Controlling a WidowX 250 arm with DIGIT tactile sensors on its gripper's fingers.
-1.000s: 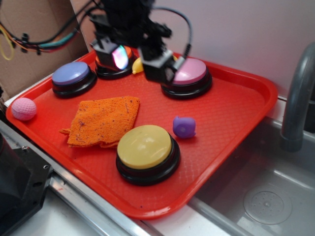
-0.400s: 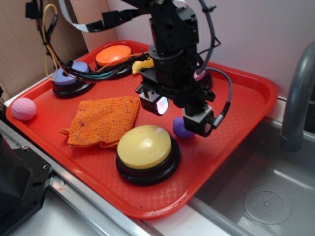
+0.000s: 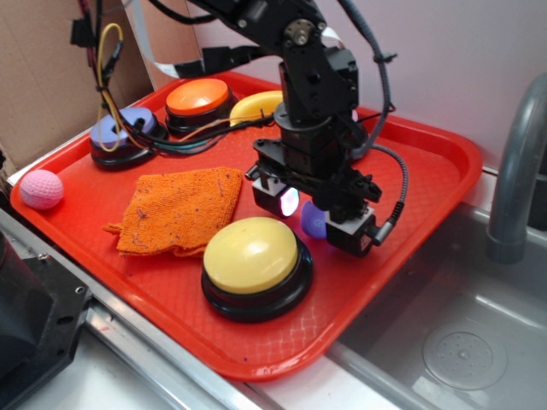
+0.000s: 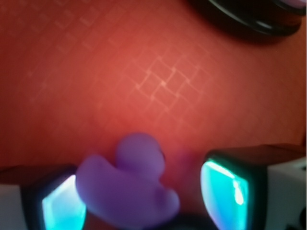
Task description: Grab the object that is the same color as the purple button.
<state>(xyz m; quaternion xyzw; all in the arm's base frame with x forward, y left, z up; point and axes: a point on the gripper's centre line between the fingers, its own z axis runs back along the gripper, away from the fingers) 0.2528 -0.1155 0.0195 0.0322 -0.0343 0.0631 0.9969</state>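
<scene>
the gripper (image 3: 314, 215) is down over the red tray (image 3: 427, 184), just behind the yellow button (image 3: 251, 254). its jaws stand wide, one glowing pad (image 4: 61, 207) on each side of the small purple toy (image 4: 130, 189), with a gap showing on the right side, so not closed on it. the toy (image 3: 313, 220) rests on the tray. the purple button (image 3: 121, 135) sits well behind the yellow button, past the orange cloth (image 3: 178, 208).
</scene>
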